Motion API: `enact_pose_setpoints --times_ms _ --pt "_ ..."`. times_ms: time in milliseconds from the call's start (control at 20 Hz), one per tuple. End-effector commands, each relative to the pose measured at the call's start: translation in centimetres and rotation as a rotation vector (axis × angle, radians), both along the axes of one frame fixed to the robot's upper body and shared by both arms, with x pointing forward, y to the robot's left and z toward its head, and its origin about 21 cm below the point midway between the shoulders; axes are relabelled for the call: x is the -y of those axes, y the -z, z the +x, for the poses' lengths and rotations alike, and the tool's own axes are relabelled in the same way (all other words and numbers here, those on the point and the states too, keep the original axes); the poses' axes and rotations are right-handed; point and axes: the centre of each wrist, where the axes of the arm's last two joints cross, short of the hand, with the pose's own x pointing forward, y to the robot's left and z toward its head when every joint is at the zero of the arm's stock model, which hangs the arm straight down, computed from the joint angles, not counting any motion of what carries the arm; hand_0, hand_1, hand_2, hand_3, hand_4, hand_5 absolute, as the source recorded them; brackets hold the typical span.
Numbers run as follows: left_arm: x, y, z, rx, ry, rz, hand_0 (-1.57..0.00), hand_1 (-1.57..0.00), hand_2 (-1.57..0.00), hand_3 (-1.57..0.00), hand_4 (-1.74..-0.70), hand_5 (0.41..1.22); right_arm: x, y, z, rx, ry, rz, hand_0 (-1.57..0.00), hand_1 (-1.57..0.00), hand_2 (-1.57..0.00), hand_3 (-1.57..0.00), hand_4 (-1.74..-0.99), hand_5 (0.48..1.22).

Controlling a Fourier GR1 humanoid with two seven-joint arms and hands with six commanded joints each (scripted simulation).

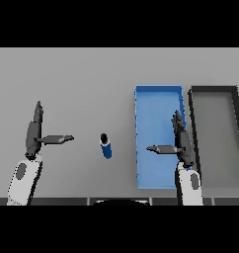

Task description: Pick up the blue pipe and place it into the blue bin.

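Observation:
A short blue pipe with a dark top end stands on the grey table near the middle. The blue bin lies to its right and holds nothing. My right hand hovers over the bin's right side, fingers straight and thumb pointing left, apart from the pipe. My left hand is at the far left, open as well, its thumb pointing right toward the pipe with a clear gap between them.
A dark-rimmed grey bin sits right beside the blue bin at the right edge of the table.

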Motion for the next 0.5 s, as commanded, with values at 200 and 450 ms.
enact_pose_setpoints --times_ms 200,450 --pt "0.6 0.0 0.0 0.009 0.005 0.000 0.00 0.00 0.00 0.00 -0.97 0.593 0.6 0.0 0.0 -0.001 0.003 -0.002 0.00 0.00 0.00 0.00 -1.205 0.629" --pt "-2.7 0.6 -1.5 -0.008 0.265 0.160 0.00 0.00 0.00 0.00 -0.96 0.590 3.0 -1.1 -2.9 0.149 -0.087 -0.280 0.00 0.00 0.00 0.00 -1.197 0.626"
